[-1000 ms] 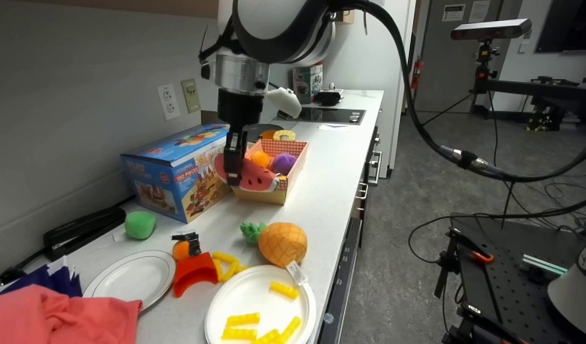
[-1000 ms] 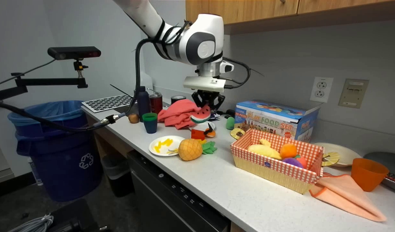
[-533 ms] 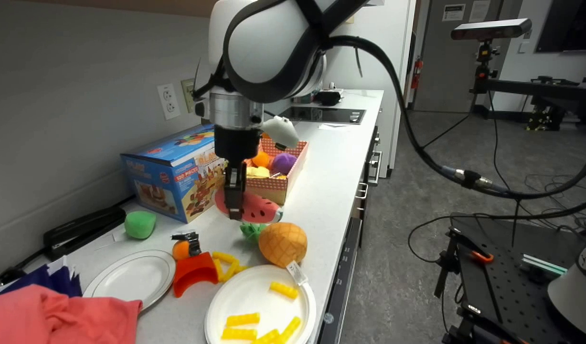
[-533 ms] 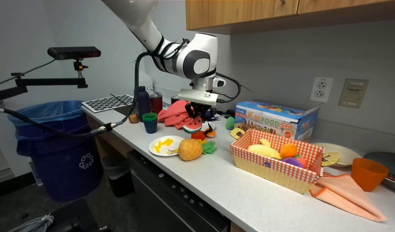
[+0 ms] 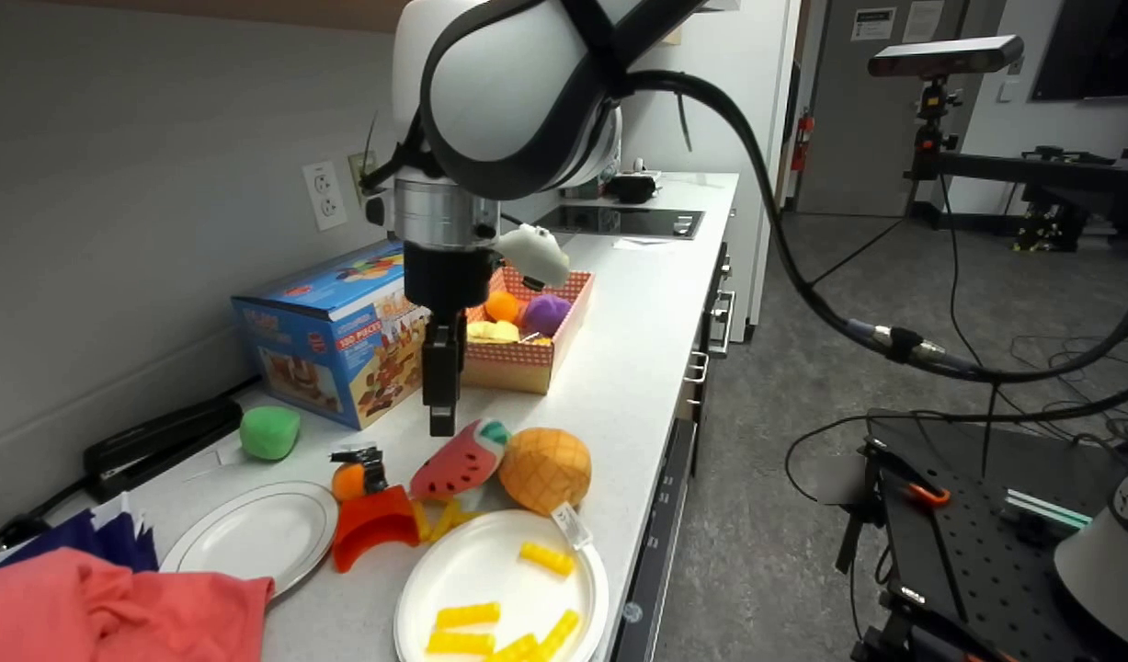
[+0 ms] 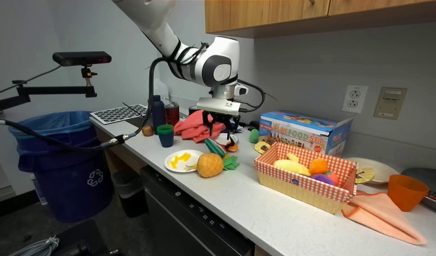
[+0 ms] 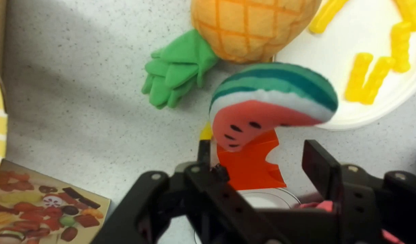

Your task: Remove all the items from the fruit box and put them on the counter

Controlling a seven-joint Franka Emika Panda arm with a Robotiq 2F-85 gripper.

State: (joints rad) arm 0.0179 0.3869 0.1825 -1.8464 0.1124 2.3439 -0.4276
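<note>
The fruit box (image 6: 292,191), a basket with a red-checked rim, stands on the counter (image 6: 239,206). In it lie a yellow banana-like piece (image 6: 291,166), an orange (image 6: 318,166), a purple fruit (image 6: 323,179) and a reddish fruit (image 6: 333,176). Away from the box, a plush watermelon slice (image 7: 262,115) is tilted beside the pineapple, over the red carton; whether it has settled cannot be told. My gripper (image 7: 260,156) is just above the slice in both exterior views, its fingers (image 7: 318,166) spread with nothing between them.
A plush pineapple (image 6: 210,165) sits near the counter's front edge, beside a white plate (image 5: 412,611) with yellow fries. Close by are a red carton (image 5: 375,526), another plate (image 5: 251,538) and a green item (image 5: 269,432). A play-food carton (image 6: 299,129) stands behind the fruit box.
My gripper has come down and away from the fruit box with the watermelon slice, then opened. The slice has dropped out and turned, now lying against or near the pineapple.
</note>
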